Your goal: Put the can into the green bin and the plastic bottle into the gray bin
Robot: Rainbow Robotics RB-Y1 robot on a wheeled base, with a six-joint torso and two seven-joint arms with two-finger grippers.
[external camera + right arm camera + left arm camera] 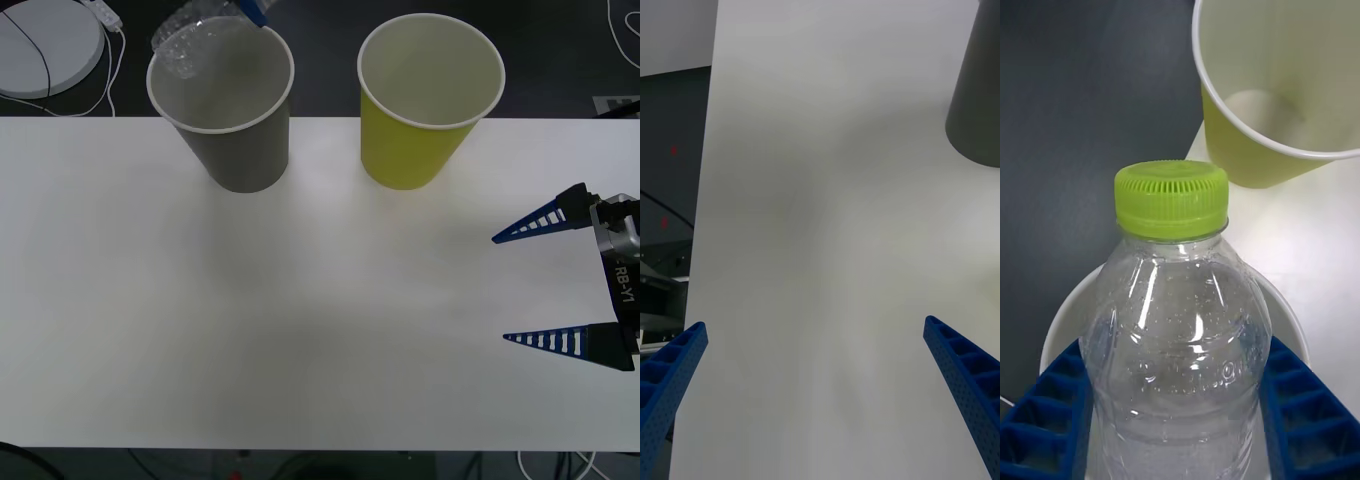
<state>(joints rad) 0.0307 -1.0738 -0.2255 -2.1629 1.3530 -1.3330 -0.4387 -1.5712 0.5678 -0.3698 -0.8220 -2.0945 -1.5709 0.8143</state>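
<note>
My left gripper (pixel 1176 352) is opening around the plastic bottle (pixel 1176 337), clear with a lime-green cap (pixel 1171 199). In the front view the plastic bottle (pixel 195 40) hangs tilted over the back left rim of the gray bin (pixel 245 150). Its white rim (pixel 1064 322) shows right under the bottle. The green bin (pixel 415 150) stands upright to the right of the gray one, its pale inside (pixel 1285 82) bare as far as I see. My right gripper (pixel 502 288) stays open well above the table's right side, holding nothing. The can is out of view.
Both cups stand near the far edge of the white table (pixel 300 320), with dark floor behind. A white round device (pixel 45 50) with cables lies on the floor at the back left. In the right wrist view the gray bin (pixel 981 97) stands well beyond the open right gripper (pixel 814 325).
</note>
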